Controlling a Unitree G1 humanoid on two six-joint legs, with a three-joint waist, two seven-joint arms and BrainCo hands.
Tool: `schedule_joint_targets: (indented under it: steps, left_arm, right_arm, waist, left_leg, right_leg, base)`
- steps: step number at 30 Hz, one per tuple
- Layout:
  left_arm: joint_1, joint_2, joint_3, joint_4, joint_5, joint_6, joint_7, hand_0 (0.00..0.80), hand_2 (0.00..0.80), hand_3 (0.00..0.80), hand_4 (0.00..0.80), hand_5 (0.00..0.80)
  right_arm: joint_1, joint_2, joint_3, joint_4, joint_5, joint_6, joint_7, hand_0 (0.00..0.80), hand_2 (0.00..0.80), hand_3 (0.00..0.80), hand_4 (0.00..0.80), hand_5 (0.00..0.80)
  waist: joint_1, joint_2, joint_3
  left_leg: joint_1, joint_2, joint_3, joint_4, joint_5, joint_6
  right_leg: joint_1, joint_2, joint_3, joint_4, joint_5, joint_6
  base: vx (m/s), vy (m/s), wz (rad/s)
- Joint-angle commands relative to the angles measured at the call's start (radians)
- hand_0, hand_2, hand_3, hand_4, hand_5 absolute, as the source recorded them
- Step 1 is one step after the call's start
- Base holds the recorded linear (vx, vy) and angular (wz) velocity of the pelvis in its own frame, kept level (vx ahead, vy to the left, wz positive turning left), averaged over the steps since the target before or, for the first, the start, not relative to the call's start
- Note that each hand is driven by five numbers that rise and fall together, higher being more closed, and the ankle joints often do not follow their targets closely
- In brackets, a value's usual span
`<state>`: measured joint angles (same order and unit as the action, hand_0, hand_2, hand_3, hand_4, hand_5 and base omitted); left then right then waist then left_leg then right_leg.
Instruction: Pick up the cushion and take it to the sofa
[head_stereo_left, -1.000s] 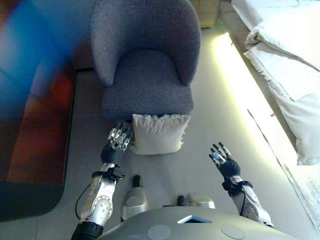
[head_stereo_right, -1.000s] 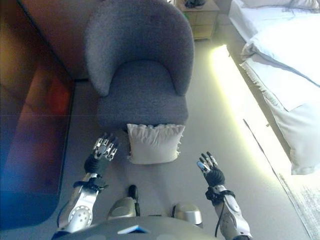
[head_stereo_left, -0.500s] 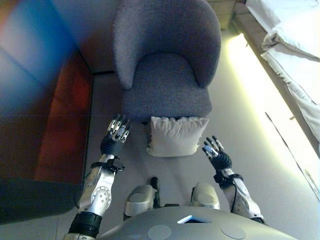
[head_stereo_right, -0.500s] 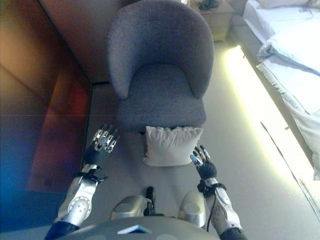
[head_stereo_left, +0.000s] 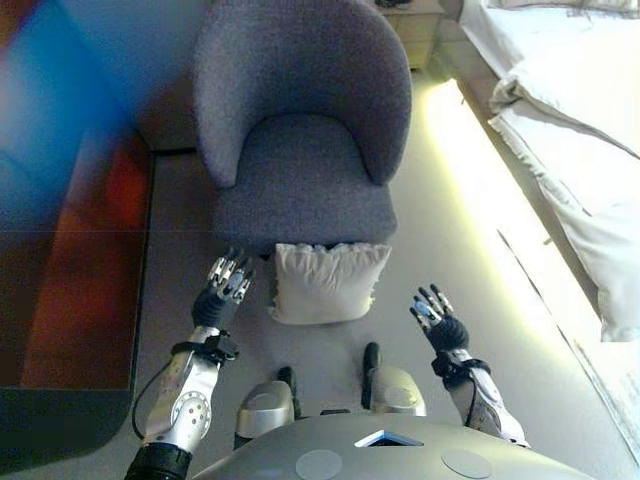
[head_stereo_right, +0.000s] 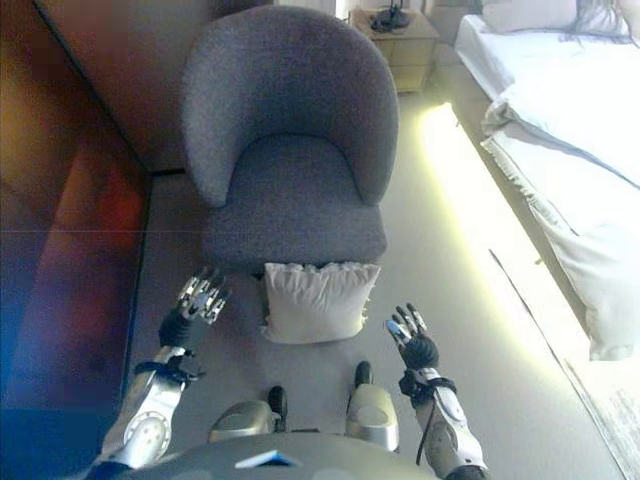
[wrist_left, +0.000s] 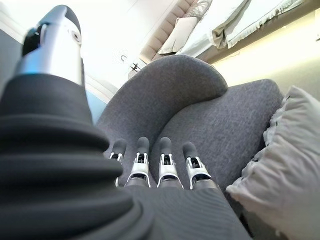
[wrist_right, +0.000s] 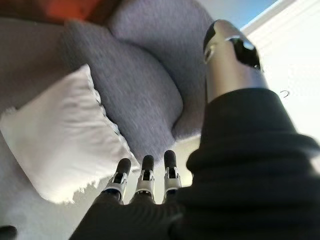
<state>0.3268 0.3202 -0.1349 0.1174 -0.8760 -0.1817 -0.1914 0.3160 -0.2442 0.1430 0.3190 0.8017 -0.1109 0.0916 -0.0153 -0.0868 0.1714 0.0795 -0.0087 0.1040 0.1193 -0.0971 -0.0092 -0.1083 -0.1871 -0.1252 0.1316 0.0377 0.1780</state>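
A white fringed cushion (head_stereo_left: 327, 283) stands on the floor, leaning against the front of a grey armchair (head_stereo_left: 302, 140). My left hand (head_stereo_left: 222, 288) is open, a little to the left of the cushion and apart from it. My right hand (head_stereo_left: 437, 320) is open, to the right of the cushion and apart from it. In the left wrist view the cushion (wrist_left: 285, 165) lies beside my straight fingers (wrist_left: 165, 165). In the right wrist view the cushion (wrist_right: 60, 135) lies past my fingers (wrist_right: 145, 177). Neither hand holds anything.
A dark wooden cabinet front (head_stereo_left: 70, 240) stands at the left. A bed with white bedding (head_stereo_left: 570, 130) runs along the right, with a lit strip (head_stereo_left: 480, 190) at its base. A nightstand (head_stereo_right: 395, 35) stands behind the armchair.
The whole picture has shifted, so the camera moved. My right hand now sits further from the cushion's right edge than half a second ago. The cushion has not moved.
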Motion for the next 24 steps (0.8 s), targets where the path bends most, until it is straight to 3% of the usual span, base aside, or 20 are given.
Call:
schedule_joint_targets:
  steps: [1,4,7,8,11,13,14,16,18,22,24]
  left_arm:
    - [-0.004,0.025,0.017,-0.08,0.049,-0.036,-0.027,0.0,0.0,0.0,0.0,0.0]
    - [-0.003,0.01,0.004,-0.077,0.057,-0.034,0.0,0.0,0.0,0.0,0.0,0.0]
    - [0.0,-0.004,0.009,-0.09,0.029,-0.014,0.005,0.0,0.0,0.0,0.0,0.0]
    - [-0.003,-0.011,0.011,-0.092,0.031,-0.022,0.004,0.0,0.0,0.0,0.0,0.0]
    - [-0.013,-0.029,0.005,-0.094,0.014,-0.029,0.025,0.0,0.0,0.0,0.0,0.0]
    - [-0.021,-0.035,-0.005,-0.085,0.02,-0.03,0.028,0.0,0.0,0.0,0.0,0.0]
    - [-0.024,-0.034,-0.008,-0.083,0.022,-0.033,0.025,0.0,0.0,0.0,0.0,0.0]
    - [-0.022,-0.034,-0.01,-0.075,0.021,-0.046,0.008,0.0,0.0,0.0,0.0,0.0]
    - [-0.018,-0.037,0.001,-0.075,0.007,-0.046,-0.005,0.0,0.0,0.0,0.0,0.0]
    - [-0.021,-0.037,0.017,-0.084,0.005,-0.03,-0.026,0.0,0.0,0.0,0.0,0.0]
    - [-0.02,-0.041,0.018,-0.081,0.002,-0.027,-0.027,0.0,0.0,0.0,0.0,0.0]
  right_arm:
    - [-0.043,0.018,0.009,-0.039,0.009,-0.017,0.029,0.0,0.0,0.0,0.0,0.0]
    - [-0.049,0.009,0.016,-0.026,0.005,-0.012,0.021,0.0,0.0,0.0,0.0,0.0]
    - [-0.038,-0.012,0.024,-0.081,0.012,0.007,0.03,0.0,0.0,0.0,0.0,0.0]
    - [-0.037,-0.019,0.023,-0.086,0.006,0.012,0.042,0.0,0.0,0.0,0.0,0.0]
    - [-0.055,-0.049,0.022,-0.065,-0.021,0.012,0.06,0.0,0.0,0.0,0.0,0.0]
    - [-0.067,-0.058,0.02,-0.053,-0.014,0.004,0.061,0.0,0.0,0.0,0.0,0.0]
    - [-0.07,-0.06,0.022,-0.049,-0.005,-0.001,0.066,0.0,0.0,0.0,0.0,0.0]
    - [-0.079,-0.063,0.025,-0.051,0.008,0.001,0.066,0.0,0.0,0.0,0.0,0.0]
    - [-0.084,-0.059,0.025,-0.055,0.004,0.004,0.049,0.0,0.0,0.0,0.0,0.0]
    - [-0.062,-0.054,0.008,-0.07,0.019,-0.011,0.048,0.0,0.0,0.0,0.0,0.0]
    - [-0.044,-0.053,-0.002,-0.081,0.015,-0.005,0.05,0.0,0.0,0.0,0.0,0.0]
  waist:
    - [-0.034,-0.044,-0.003]
    - [-0.049,-0.035,-0.025]
    - [-0.063,-0.008,-0.054]
    - [-0.062,-0.007,-0.06]
    - [-0.054,-0.01,-0.065]
    - [-0.043,-0.017,-0.05]
    - [-0.04,-0.022,-0.045]
    - [-0.025,-0.014,-0.023]
    - [-0.02,0.0,-0.017]
    - [-0.011,0.026,-0.014]
    - [-0.015,0.036,-0.019]
  left_leg:
    - [0.075,-0.056,-0.006,0.068,-0.202,0.066]
    - [0.105,-0.015,0.012,0.117,-0.201,0.045]
    - [0.099,0.062,0.022,0.245,-0.004,-0.03]
    - [0.077,0.072,0.018,0.299,0.043,-0.045]
    - [-0.021,0.058,0.007,0.552,0.111,-0.059]
    - [-0.138,0.098,0.021,0.667,0.11,-0.048]
    - [-0.167,0.101,0.021,0.667,0.108,-0.042]
    - [-0.205,0.106,0.039,0.531,0.109,-0.025]
    - [-0.203,0.128,0.047,0.377,0.152,-0.032]
    - [-0.169,0.144,-0.031,0.105,0.185,-0.066]
    - [-0.15,0.155,-0.047,0.018,0.19,-0.081]
  right_leg:
    - [-0.107,-0.007,-0.03,-0.09,0.151,0.026]
    - [-0.1,0.013,-0.028,-0.033,0.11,0.003]
    - [-0.07,0.059,-0.042,-0.007,0.047,-0.06]
    - [-0.054,0.069,-0.049,-0.01,0.033,-0.079]
    - [-0.004,0.083,-0.049,-0.008,-0.009,-0.13]
    - [0.039,0.088,-0.04,-0.003,-0.035,-0.157]
    - [0.047,0.087,-0.033,-0.004,-0.04,-0.16]
    - [0.089,0.106,0.004,-0.007,-0.061,-0.16]
    - [0.1,0.122,0.028,-0.006,-0.076,-0.156]
    - [0.123,0.13,0.073,0.004,-0.113,-0.132]
    - [0.134,0.13,0.087,0.001,-0.125,-0.123]
  base:
    - [0.411,-0.171,-0.1]
    - [0.424,-0.188,-0.07]
    - [0.386,-0.24,0.01]
    - [0.312,-0.248,-0.06]
    - [0.286,-0.201,-0.12]
    - [0.19,-0.158,-0.18]
    - [0.188,-0.111,-0.13]
    - [0.221,-0.025,-0.07]
    - [0.197,0.054,0.0]
    - [0.179,0.1,-0.07]
    - [0.199,0.112,-0.15]
